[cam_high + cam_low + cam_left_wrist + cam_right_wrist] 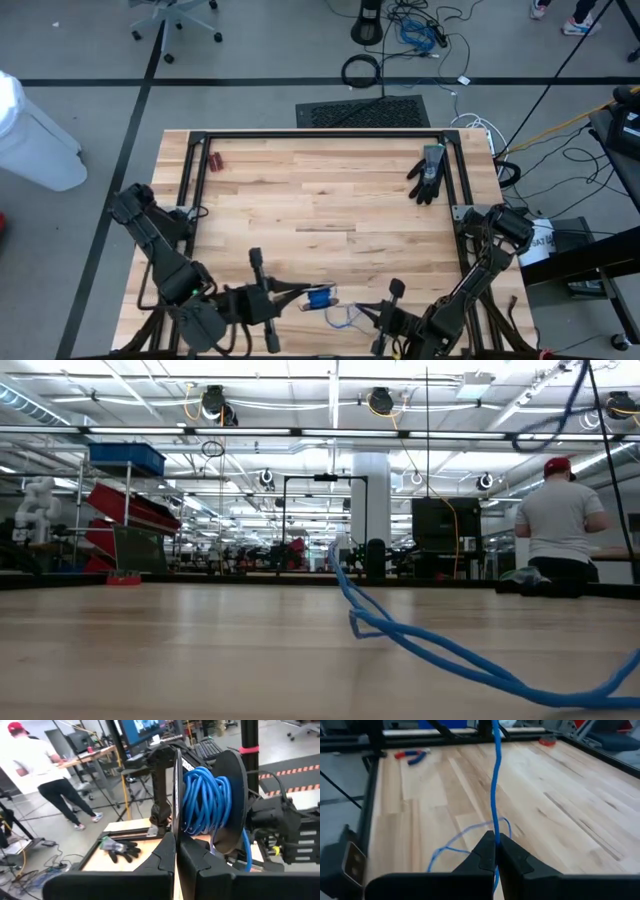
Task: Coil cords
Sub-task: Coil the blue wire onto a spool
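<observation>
Right gripper (495,845) pinched on the blue cord (495,780) near the tabletop's (330,190) front edge, left gripper (176,851) clamped beside the coil (206,802) — best fed taut, steady, no kinks.

Overhead, tabletop-level, two wrist views

Thin blue cord (330,305): part wound in tight coil, rest trailing loose over table's 6 o'clock edge, one stretch pulled taut upward

A black glove (428,174) lies near the far right corner of the wooden table (320,210), a small red object lies near the far left corner, and a person (556,525) stands behind.
</observation>
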Controlling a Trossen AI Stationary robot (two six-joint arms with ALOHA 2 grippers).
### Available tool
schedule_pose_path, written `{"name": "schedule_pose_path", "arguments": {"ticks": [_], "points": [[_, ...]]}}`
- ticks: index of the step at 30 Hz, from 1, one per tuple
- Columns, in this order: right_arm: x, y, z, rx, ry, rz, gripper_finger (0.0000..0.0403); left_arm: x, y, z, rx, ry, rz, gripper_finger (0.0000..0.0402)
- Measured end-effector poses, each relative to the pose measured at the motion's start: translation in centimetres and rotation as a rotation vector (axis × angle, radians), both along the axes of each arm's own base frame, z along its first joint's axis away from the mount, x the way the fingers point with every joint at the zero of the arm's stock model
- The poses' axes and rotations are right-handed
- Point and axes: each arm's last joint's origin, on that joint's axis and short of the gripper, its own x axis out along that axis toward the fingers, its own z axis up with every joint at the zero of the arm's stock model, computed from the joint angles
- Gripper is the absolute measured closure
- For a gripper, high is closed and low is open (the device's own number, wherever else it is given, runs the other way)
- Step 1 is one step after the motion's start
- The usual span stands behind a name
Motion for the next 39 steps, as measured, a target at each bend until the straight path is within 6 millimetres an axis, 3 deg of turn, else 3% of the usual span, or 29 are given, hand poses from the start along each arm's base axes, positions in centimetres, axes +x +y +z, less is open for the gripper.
{"name": "schedule_pose_path", "arguments": {"ticks": [11, 21, 26, 31, 36, 39], "points": [[-1.9, -0.8, -0.9, 0.021, 0.08, -0.06, 0.0403, -3.0, -0.9, 1.2, 0.031, -0.028, 0.034, 0.0395], [-3.2, -1.0, -1.2, 0.052, 0.122, -0.089, 0.04, -3.3, -1.1, 1.1, 0.032, -0.022, 0.02, 0.0395], [-3.1, -0.9, -1.2, 0.07, 0.125, -0.091, 0.0373, -2.5, -0.5, 1.1, 0.002, -0.026, 0.034, 0.0395], [-2.9, -1.0, -1.1, 0.078, 0.118, -0.095, 0.0336, -0.3, 0.2, 0.1, 0.008, 0.009, 0.012, 0.0395], [-3.1, -1.6, 1.2, 0.12, 0.138, -0.068, 0.0312, 1.6, 1.1, -0.7, 0.006, 0.036, 0.007, 0.0395], [-3.3, -1.2, 2.3, 0.123, 0.052, -0.05, 0.0306, 2.4, 1.7, -1.0, -0.015, 0.042, 0.006, 0.0395]]}}
